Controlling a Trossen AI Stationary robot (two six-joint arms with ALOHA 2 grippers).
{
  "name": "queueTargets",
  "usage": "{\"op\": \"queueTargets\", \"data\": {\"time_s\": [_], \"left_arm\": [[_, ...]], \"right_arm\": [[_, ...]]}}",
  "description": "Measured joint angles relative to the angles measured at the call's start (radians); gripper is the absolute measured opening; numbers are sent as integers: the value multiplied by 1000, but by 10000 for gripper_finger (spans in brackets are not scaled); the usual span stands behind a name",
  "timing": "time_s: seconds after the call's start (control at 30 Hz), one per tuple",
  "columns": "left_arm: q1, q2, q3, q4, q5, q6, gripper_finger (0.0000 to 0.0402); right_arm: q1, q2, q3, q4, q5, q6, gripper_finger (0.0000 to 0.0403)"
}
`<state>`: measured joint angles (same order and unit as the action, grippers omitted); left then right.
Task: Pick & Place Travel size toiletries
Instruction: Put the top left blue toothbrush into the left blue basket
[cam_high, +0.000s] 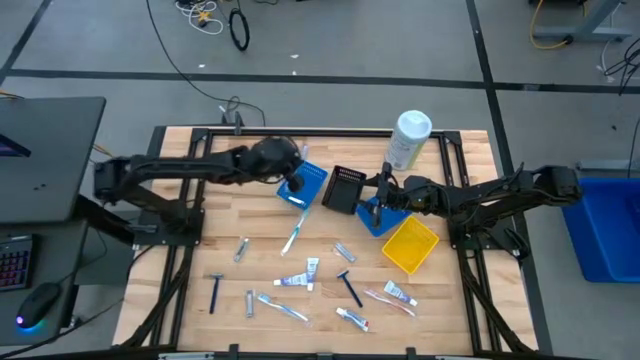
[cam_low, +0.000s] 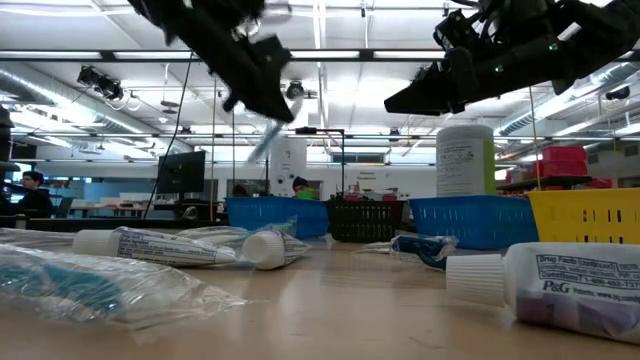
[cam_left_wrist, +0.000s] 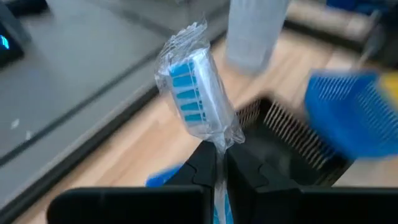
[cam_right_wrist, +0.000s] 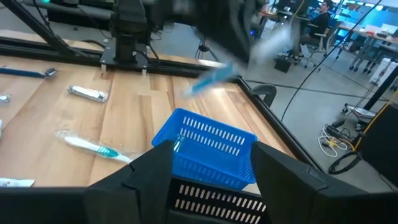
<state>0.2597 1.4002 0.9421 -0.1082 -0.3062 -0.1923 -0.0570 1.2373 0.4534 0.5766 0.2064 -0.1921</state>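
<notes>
While the left tool (cam_left_wrist: 216, 167) pinches a wrapped toothbrush (cam_left_wrist: 196, 96), the right tool (cam_right_wrist: 211, 163) gapes wide.

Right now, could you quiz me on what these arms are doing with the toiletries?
1. True or false: the left gripper is shut on a wrapped toothbrush.
2. Which tray sits between the two blue trays? A) yellow B) black tray C) none
3. Fill in: the right gripper has its fingers ___.

Key: 1 true; 2 B; 3 open.
</notes>
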Motion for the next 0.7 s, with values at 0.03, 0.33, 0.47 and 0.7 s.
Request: {"op": "queueTargets", "data": {"time_s": [0.03,0.33,0.47,0.7], "left_arm": [[9,33,0,17,26,9,21],[43,242,2,32,66,69,27],[42,300,0,64,65,111,41],[43,324,2,98,83,130,77]], "right_arm": [[-1,0,0,-2,0,0,229],[-3,0,0,6,0,0,217],[-3,0,0,7,0,0,209],[-3,0,0,4,0,0,206]]}}
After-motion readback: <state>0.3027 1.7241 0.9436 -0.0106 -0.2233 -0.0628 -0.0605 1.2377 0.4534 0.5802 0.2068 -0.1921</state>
